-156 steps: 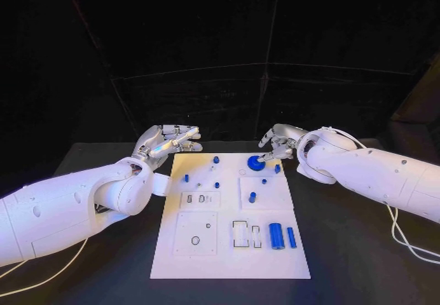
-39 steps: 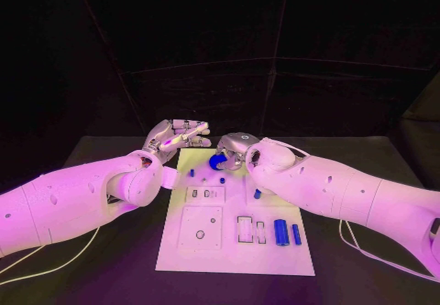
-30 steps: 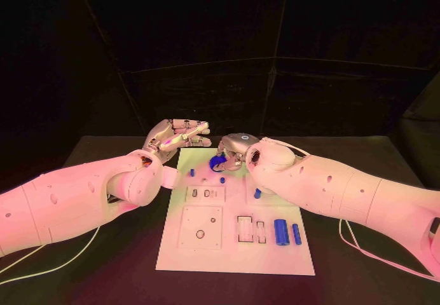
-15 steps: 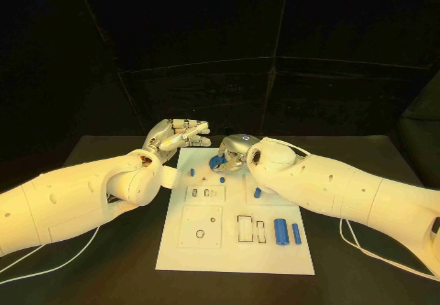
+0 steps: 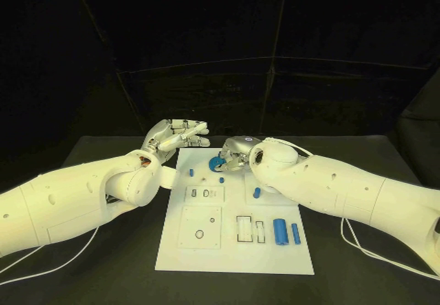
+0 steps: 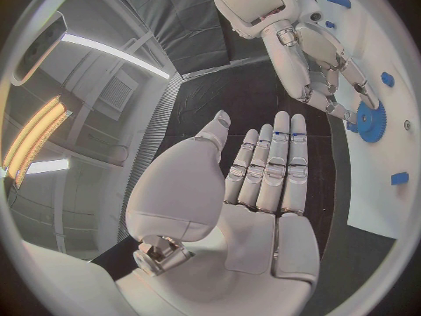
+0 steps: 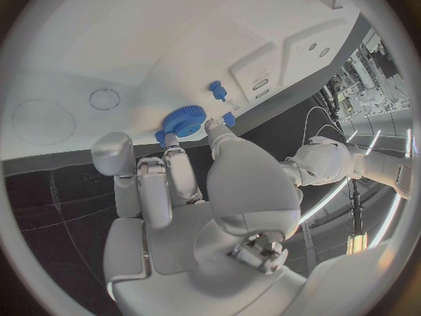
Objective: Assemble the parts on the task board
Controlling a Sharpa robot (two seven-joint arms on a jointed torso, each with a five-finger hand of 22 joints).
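Currently the right robot hand point(image 5: 233, 156) bends down over the far end of the white rectangular task board point(image 5: 234, 254), pinching a blue toothed plastic gear point(image 7: 183, 120). Beside it, the left robot hand point(image 6: 263, 172) hovers flat, fingers straight and together, holding nothing.

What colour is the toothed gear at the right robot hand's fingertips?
Blue; the round toothed gear shows best in the right wrist view.
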